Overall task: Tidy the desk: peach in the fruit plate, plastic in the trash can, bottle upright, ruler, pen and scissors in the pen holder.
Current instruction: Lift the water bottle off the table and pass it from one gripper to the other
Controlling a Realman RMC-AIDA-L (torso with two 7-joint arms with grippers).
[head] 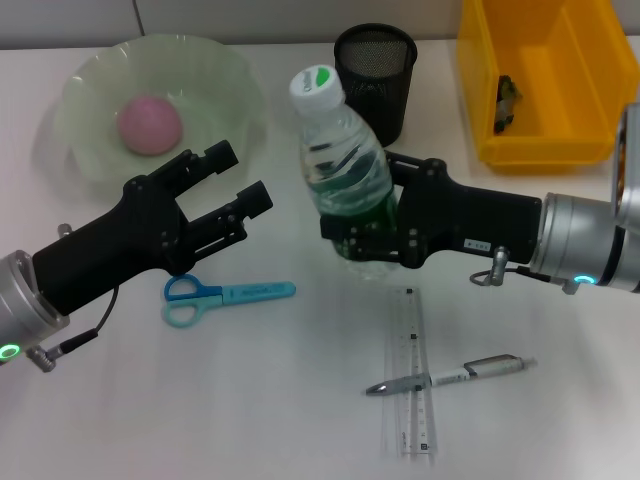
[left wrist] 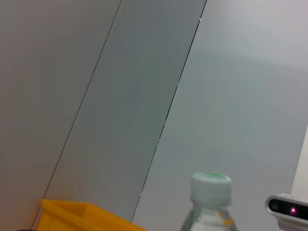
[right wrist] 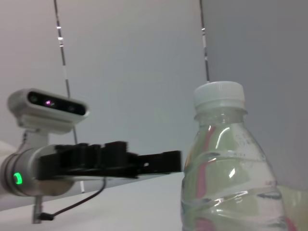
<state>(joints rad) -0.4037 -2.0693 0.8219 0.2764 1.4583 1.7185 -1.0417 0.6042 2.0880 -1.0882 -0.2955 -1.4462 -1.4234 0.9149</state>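
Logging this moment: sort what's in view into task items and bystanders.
Task items: bottle held by right gripper; peach in fruit plate; scissors; ruler; pen; pen holder; yellow bin; left gripper, open.

Bystanders: none.

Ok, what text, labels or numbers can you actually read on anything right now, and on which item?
Clear plastic bottle, white cap with green mark: not legible.
Transparent plastic ruler: scale marks, digits too small.
White pen: dark print, unreadable.
Blue-handled scissors: blade-cover print blurred.
Right gripper, shut on bottle: small white mark, unreadable.
Nothing reads clearly.
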